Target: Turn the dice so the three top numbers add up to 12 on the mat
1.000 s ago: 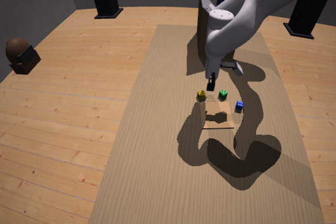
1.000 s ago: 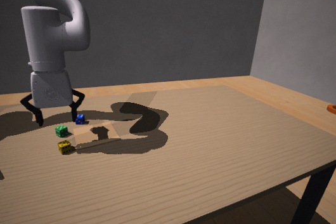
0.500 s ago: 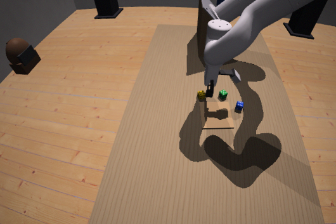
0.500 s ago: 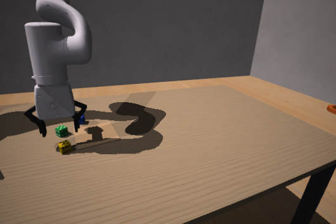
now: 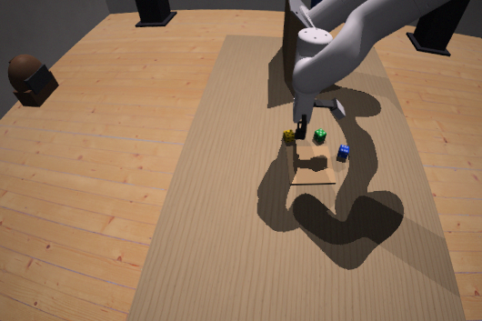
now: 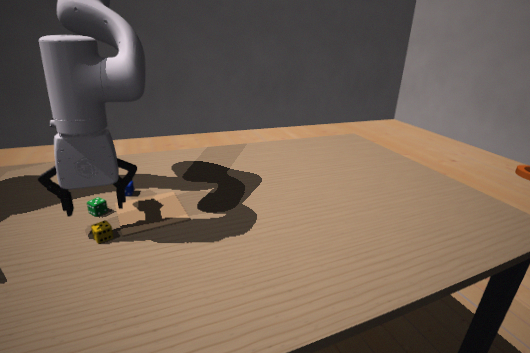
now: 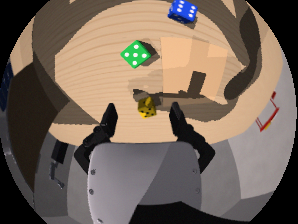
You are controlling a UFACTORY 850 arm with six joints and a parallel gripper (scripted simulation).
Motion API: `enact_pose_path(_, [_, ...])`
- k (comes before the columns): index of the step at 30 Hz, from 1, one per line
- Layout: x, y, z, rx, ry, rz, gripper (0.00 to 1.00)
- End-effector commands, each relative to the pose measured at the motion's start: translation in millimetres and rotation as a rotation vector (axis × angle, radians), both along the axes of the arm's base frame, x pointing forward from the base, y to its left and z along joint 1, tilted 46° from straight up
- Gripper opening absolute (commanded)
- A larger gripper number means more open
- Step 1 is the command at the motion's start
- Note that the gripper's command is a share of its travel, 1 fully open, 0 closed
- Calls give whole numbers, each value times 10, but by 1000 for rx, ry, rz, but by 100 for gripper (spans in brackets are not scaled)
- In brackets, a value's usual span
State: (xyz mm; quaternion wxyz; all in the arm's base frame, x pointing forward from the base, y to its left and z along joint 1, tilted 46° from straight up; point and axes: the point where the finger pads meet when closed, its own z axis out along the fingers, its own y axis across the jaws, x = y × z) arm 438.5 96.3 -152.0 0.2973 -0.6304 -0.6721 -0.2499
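Note:
Three dice lie on the table around a small light tan mat (image 5: 314, 167). The yellow die (image 5: 288, 135) is by the mat's far left corner, the green die (image 5: 320, 135) by its far edge, and the blue die (image 5: 344, 151) at its right side. All three appear to lie beside the mat, not on it. My gripper (image 5: 301, 131) is open and empty. It hangs low, pointing down. In the wrist view the yellow die (image 7: 147, 107) sits between my fingertips, with the green die (image 7: 136, 54), the blue die (image 7: 182, 10) and the mat (image 7: 189, 64) beyond.
An upright brown panel (image 5: 287, 45) stands on the table behind the arm. An orange object (image 6: 524, 171) shows at the far right. A brown object (image 5: 29, 79) sits on the floor to the left.

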Motion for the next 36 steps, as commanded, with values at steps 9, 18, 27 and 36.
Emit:
enact_pose_path(9, [8, -5, 3, 0, -1, -1, 100])
enact_pose_path(18, [7, -1, 7, 0, -1, -1, 100])
enact_pose_path(27, [-41, 184, 201, 0, -1, -1, 100])
enact_pose_path(36, [-161, 640, 679, 0, -1, -1, 100])
